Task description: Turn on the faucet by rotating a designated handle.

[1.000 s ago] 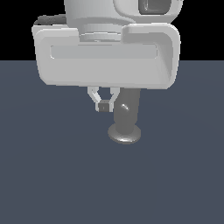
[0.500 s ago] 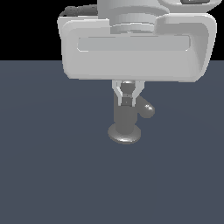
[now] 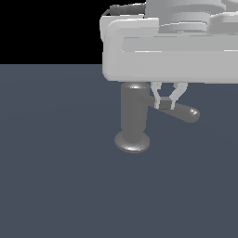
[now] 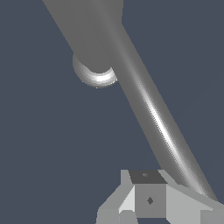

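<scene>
The faucet [image 3: 134,116] stood upright on the dark blue-grey floor [image 3: 56,176], a little right of the middle of the exterior view and in its middle depth. It was a dull grey cylinder on a wider round foot, and its top showed just below the big pale grey body of the arm [image 3: 169,51], which hung low over it and filled the upper right of that view. From high on the cylinder the handle [image 3: 183,111] stuck out sideways toward the exterior view's right, a thin grey rod ending in a rounded tip.

The gripper [image 3: 165,103] came down from under the arm's body just right of the cylinder, and its two pale fingers [image 3: 157,95] angled in toward each other over the near part of the rod, close to where it joined the faucet. The gap between the tips looked small, and a dark block sat there against the handle. I could not tell from where I stood whether the fingers truly pinched the rod or only pressed on it.

In the wrist view the handle [image 4: 162,127] ran as a long bright-edged bar past the cylinder [image 4: 94,39], with the gripper's fingertip block [image 4: 149,199] right beside the bar, seemingly touching its side rather than wrapped around it.
</scene>
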{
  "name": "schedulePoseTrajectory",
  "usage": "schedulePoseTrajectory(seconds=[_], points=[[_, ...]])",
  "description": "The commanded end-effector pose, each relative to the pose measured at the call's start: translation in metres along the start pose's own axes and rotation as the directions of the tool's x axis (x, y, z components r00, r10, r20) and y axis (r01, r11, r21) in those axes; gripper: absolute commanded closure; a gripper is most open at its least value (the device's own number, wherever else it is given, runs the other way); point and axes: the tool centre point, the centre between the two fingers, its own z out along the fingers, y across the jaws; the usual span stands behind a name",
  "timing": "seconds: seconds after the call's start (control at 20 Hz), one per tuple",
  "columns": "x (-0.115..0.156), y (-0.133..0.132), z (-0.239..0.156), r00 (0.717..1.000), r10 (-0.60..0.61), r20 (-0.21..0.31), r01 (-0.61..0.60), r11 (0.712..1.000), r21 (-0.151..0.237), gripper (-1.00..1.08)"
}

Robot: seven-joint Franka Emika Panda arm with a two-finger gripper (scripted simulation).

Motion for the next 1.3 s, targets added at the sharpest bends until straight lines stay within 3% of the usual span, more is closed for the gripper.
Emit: schedulePoseTrajectory(seconds=[0.0,0.5,0.55,0.6,1.25], points=[[-0.006,0.016,0.013,0.999,0.010,0.033,-0.010,1.000,0.001,1.08],[0.001,0.061,0.013,0.999,0.010,0.033,-0.010,1.000,0.001,1.08],[0.001,0.061,0.013,0.999,0.010,0.033,-0.010,1.000,0.001,1.08],[0.016,0.049,-0.004,1.000,-0.017,-0.014,0.017,1.000,-0.007,1.08],[0.048,0.077,0.002,1.000,-0.010,-0.002,0.010,1.000,-0.005,1.08]])
